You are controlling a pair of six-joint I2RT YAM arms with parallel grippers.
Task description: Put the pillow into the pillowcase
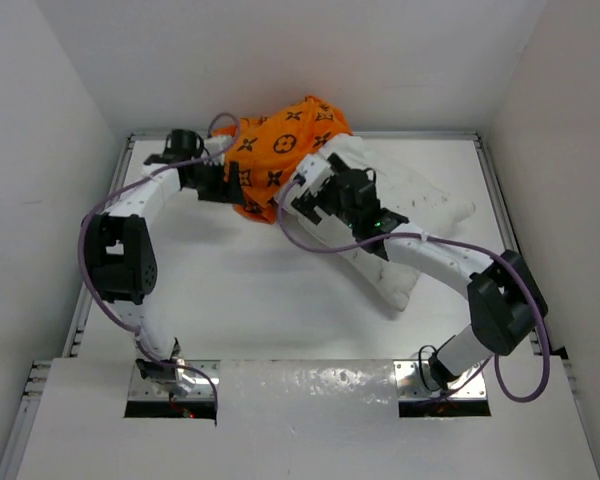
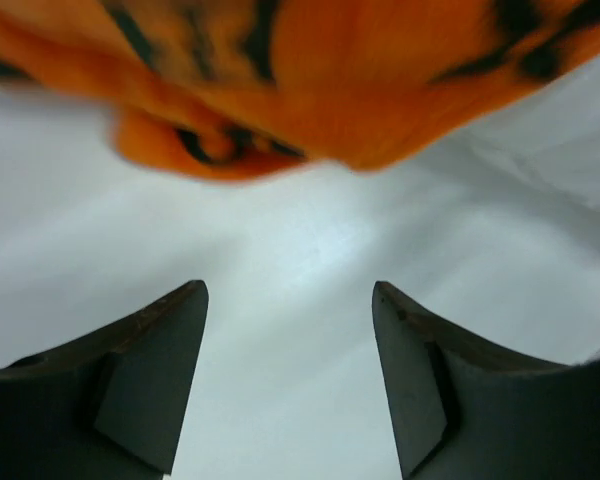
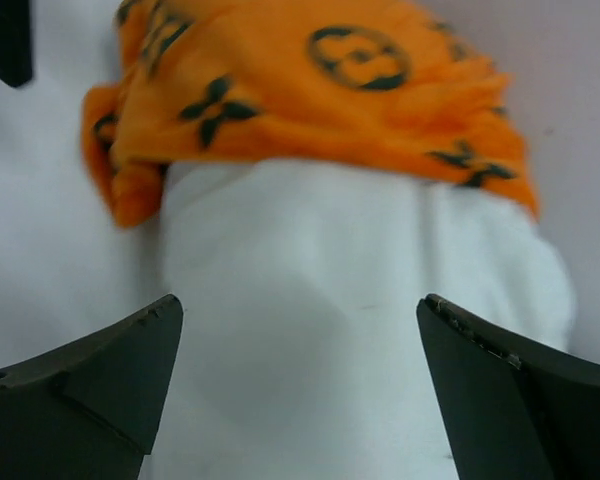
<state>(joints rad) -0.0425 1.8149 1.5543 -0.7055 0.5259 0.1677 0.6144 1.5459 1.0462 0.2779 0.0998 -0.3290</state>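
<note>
1. Top external view: the white pillow (image 1: 430,205) lies diagonally on the white table (image 1: 250,290). Its far end is tucked inside the orange monogram pillowcase (image 1: 280,135), which is bunched at the back of the table near the wall.
2. Most of the pillow sticks out bare on the right arm's side.
3. Left wrist view: the left gripper (image 2: 290,290) is released, its fingers apart with nothing between them, just short of the pillowcase's crumpled edge.
4. Right wrist view: the right gripper (image 3: 300,300) is spread wide over the bare pillow, grasping nothing. The pillowcase's hem crosses the pillow just ahead.
</note>
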